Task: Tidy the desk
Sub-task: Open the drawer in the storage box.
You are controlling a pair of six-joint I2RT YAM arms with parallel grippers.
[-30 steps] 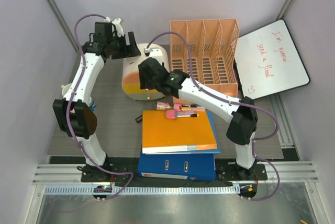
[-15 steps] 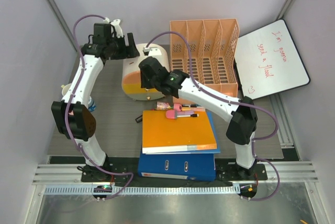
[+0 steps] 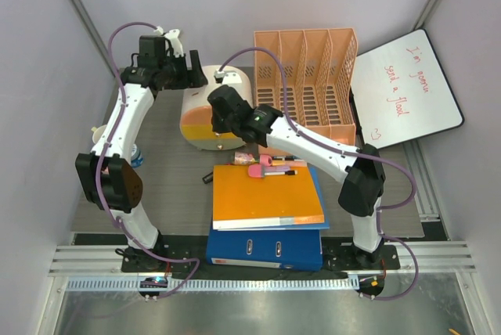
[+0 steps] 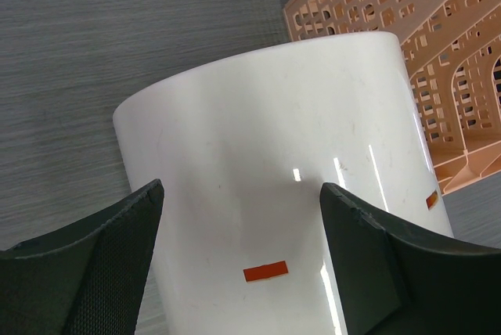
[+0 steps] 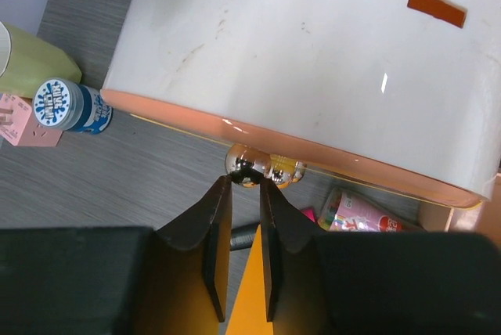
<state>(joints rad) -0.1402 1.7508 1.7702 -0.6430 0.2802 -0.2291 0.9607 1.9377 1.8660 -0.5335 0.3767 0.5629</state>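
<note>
The right tool (image 5: 244,182) has its fingers (image 5: 192,249) drawn nearly together, leaving only a narrow slit, and their tips pinch a chrome knob (image 5: 246,164) on the orange rim of a white drum (image 5: 313,61). The drum lies on its side near the middle of the table's (image 3: 172,186) far edge.

The left tool (image 4: 241,190) is spread wide, both dark fingers over the drum's curved white wall at its far end. Whether the pads touch it cannot be told.

Just right of the drum, along the far edge, stands a peach file rack (image 3: 305,77). A whiteboard (image 3: 403,88) with red writing leans at the far right corner. Near the left edge sit a blue-capped bottle (image 5: 66,104) and a pale green cup (image 5: 23,61).

Toward the near edge, an orange binder (image 3: 266,194) lies stacked on a blue binder (image 3: 266,249), with a pink item (image 3: 262,169) on its far end.
</note>
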